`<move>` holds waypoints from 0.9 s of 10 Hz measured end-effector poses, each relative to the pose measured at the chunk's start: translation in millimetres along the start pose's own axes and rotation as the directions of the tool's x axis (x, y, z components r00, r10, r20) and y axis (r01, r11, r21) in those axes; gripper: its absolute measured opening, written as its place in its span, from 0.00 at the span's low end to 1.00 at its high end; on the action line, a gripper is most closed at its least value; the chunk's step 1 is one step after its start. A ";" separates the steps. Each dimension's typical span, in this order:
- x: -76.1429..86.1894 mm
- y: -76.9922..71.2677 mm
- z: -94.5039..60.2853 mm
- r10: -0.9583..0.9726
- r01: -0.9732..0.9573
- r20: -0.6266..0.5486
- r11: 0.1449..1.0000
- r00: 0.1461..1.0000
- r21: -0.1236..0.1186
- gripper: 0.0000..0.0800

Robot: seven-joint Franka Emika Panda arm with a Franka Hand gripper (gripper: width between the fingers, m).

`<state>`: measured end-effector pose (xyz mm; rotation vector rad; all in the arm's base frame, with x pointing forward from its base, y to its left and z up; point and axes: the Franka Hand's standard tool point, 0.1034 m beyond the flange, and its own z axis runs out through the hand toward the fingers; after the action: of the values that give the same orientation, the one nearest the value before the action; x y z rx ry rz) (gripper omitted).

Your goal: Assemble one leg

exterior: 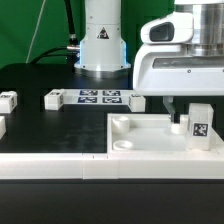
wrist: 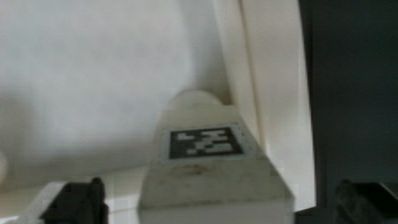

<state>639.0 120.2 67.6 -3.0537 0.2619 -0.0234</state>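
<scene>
As I watch, the small white tagged block leg point(exterior: 200, 124) point(wrist: 210, 150) stands upright between my gripper's point(exterior: 188, 120) point(wrist: 217, 203) open black fingers point(wrist: 79, 200).

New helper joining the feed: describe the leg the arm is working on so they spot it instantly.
Find the large white square panel at the front of the table. The leg stands upright on its corner at the exterior view's right, under the gripper. Unlike the other small blocks, it sits on the panel.
</scene>
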 end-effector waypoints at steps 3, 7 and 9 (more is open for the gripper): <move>0.1 1.8 0.7 0.006 -0.006 -0.002 1.000 1.000 0.001 0.60; 0.6 2.2 0.5 0.045 -0.045 -0.004 0.999 0.999 0.001 0.36; 1.0 3.0 0.4 0.148 -0.148 -0.006 0.989 0.989 0.002 0.36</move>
<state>639.5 117.1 66.9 -3.0240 0.4873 -0.0240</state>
